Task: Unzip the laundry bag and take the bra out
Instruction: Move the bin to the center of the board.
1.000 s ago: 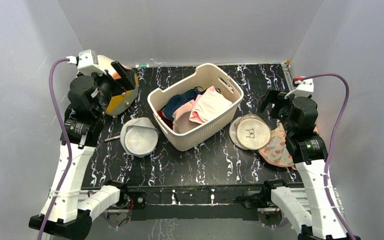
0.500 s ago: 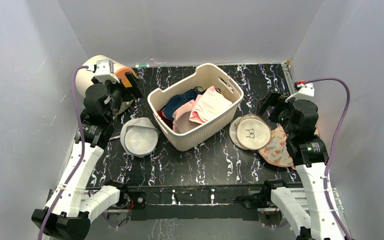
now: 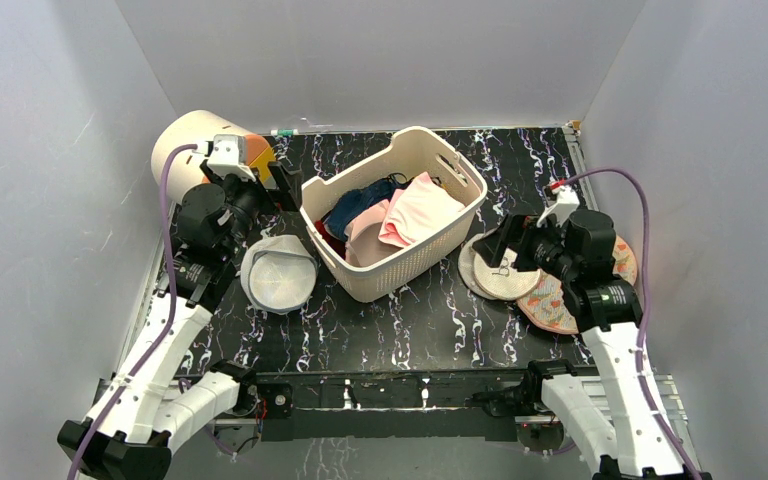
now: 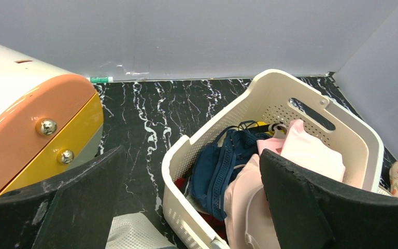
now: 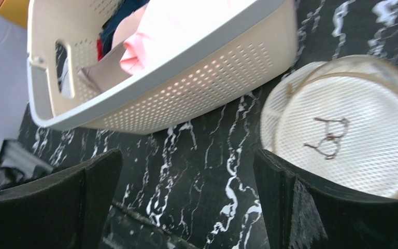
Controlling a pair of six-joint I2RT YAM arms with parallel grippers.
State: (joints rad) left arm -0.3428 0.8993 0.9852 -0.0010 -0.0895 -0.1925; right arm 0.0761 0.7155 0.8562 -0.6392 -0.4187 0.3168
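With the left claw (image 4: 192,153) and right claw (image 5: 186,161) both spread wide and empty, the approach is judged in hand; the laundry bag (image 3: 558,305), partly covered by mesh discs (image 5: 373,155) at the right of the bench (image 3: 410,320), must be uncovered and its zip found, no bra being seen.

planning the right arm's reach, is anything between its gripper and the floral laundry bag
Yes. A round beige mesh disc lies right under the open right gripper, overlapping the left edge of the beige, red-orange floral laundry bag. The bag's exposed fabric shows further right, beneath the arm's wrist. No zipper is visible.
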